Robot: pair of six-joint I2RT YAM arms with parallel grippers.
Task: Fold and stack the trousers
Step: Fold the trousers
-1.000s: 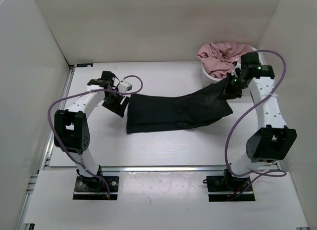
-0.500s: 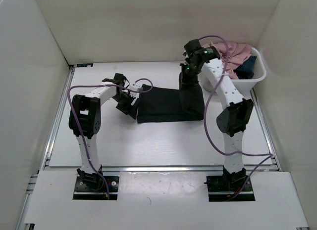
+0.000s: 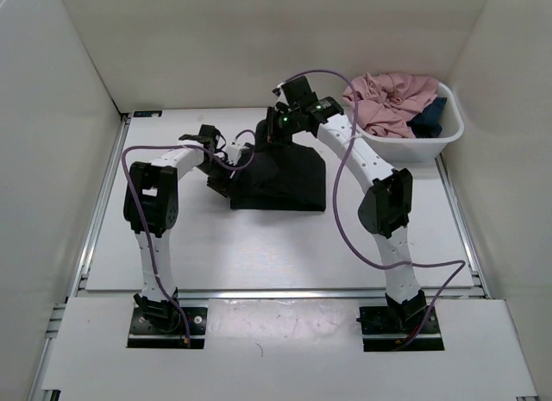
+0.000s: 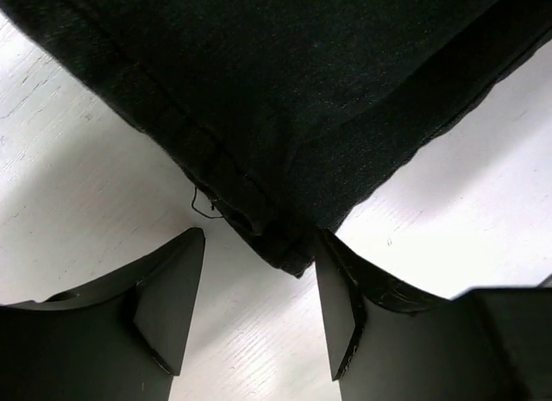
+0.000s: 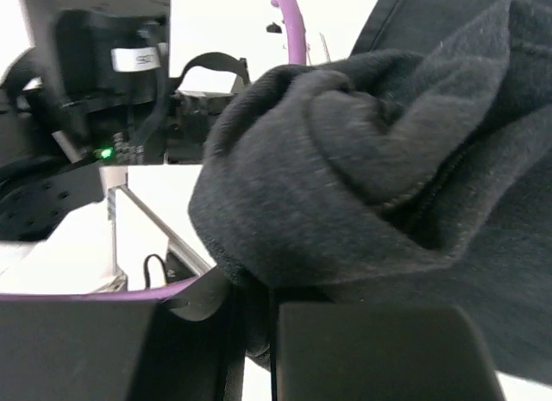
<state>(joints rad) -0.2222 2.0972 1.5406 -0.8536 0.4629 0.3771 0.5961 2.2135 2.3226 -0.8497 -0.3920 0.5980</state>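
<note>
we rate trousers (image 3: 280,172) soft, limp | right gripper (image 5: 272,323) pinching bunched cloth | left gripper (image 4: 257,306) wide; we'd grab corner just ahead

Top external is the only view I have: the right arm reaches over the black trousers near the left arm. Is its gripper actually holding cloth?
Observer: Yes. The right wrist view shows the right gripper shut on a bunched fold of the trousers.
Operator: And the left gripper, at the cloth's left edge?
Observer: The left wrist view shows the left gripper open. A hemmed corner of the trousers lies between its jaws, and they are not pinching it.
</note>
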